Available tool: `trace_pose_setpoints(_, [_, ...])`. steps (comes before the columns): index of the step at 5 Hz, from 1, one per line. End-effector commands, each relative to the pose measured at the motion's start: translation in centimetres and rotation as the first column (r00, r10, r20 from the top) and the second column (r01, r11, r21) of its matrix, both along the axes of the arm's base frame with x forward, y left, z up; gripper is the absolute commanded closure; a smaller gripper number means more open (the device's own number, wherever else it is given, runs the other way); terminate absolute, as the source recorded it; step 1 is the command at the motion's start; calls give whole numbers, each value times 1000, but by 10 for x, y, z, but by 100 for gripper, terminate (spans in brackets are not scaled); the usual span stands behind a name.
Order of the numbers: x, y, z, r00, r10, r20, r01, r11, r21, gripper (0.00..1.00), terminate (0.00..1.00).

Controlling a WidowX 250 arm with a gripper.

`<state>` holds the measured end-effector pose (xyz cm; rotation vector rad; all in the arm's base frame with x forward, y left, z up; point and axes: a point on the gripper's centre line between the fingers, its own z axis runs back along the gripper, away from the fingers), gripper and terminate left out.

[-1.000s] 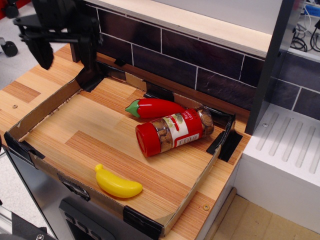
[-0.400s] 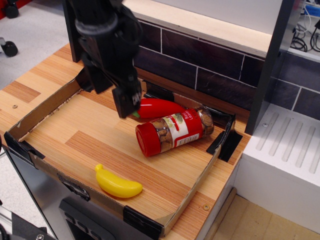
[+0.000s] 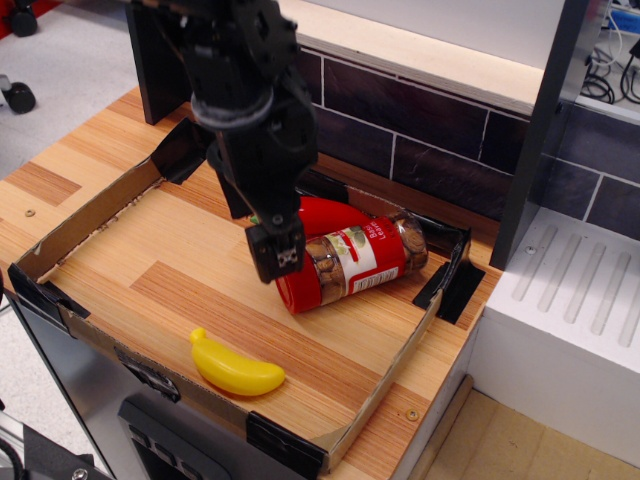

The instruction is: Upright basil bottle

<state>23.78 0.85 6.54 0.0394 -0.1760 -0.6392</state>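
The basil bottle (image 3: 355,262) lies on its side in the cardboard tray (image 3: 88,218), right of the middle. Its wide red cap points to the front left and its clear base to the back right. My black gripper (image 3: 258,232) hangs over the cap end and covers part of the cap. One finger (image 3: 276,252) stands in front of the cap. The jaws look open and hold nothing. I cannot tell whether the finger touches the cap.
A glossy red chili toy (image 3: 338,213) lies right behind the bottle, touching or nearly touching it. A yellow banana toy (image 3: 236,369) lies near the tray's front wall. A dark tiled wall (image 3: 420,120) runs behind, and a white unit (image 3: 570,300) stands to the right.
My arm has swung from the tray's far left corner rightward and down, and now stands over the bottle's cap end. The bottle, chili and banana have not moved.
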Motion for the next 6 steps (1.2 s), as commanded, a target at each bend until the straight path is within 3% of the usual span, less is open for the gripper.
trace_pose_setpoints(1, [-4,0,-14,997,79,16,-79,997,6,0,0])
trace_pose_setpoints(3, [2,-1,-29,995,97,-16,-97,995,19,0,0])
trace_pose_setpoints(6, [6,-3,-46,997,81,-15,-81,996,21,0,0])
